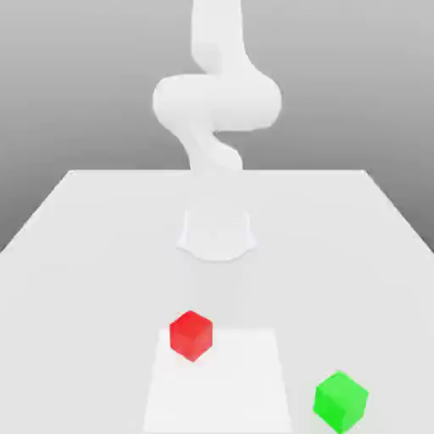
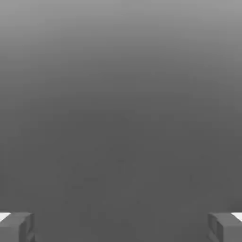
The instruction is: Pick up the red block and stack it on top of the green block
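A small bright red cube point(image 1: 191, 335) sits on a pale white tabletop point(image 1: 76, 254), at the edge of a lighter square patch point(image 1: 222, 386). A small bright green cube point(image 1: 341, 398) rests well apart from it, toward the exterior view's right. Behind them rises the white robot arm point(image 1: 216, 102). In the hand view, the gripper point(image 2: 121, 227) shows its grey fingertips point(image 2: 16, 227) spread wide, holding nothing.

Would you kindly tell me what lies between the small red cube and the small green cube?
Nothing: in the exterior view, only bare white tabletop separates the small red cube from the small green cube.
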Available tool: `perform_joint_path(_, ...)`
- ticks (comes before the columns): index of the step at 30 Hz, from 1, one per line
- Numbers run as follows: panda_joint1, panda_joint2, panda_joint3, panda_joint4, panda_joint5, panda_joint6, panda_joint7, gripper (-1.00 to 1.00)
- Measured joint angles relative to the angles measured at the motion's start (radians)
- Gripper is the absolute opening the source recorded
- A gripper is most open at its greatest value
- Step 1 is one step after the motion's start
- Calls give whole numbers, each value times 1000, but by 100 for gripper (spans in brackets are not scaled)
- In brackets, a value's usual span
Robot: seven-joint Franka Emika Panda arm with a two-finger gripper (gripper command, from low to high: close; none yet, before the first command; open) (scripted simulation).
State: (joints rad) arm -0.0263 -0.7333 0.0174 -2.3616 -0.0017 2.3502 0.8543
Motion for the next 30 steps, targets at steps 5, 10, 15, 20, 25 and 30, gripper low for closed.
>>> perform_joint_path(5, -60, 162, 36, -143, -4, 119, 130, 0)
perform_joint_path(10, -113, 325, 61, -286, -6, 237, 259, 0)
perform_joint_path(15, -158, 510, 73, -440, 2, 368, 396, 0)
perform_joint_path(20, -176, 751, 67, -516, 21, 552, 473, 0)
perform_joint_path(25, -129, 924, 8, -497, -28, 699, 512, -100)
perform_joint_path(30, -129, 924, 8, -497, -30, 701, 514, -100)
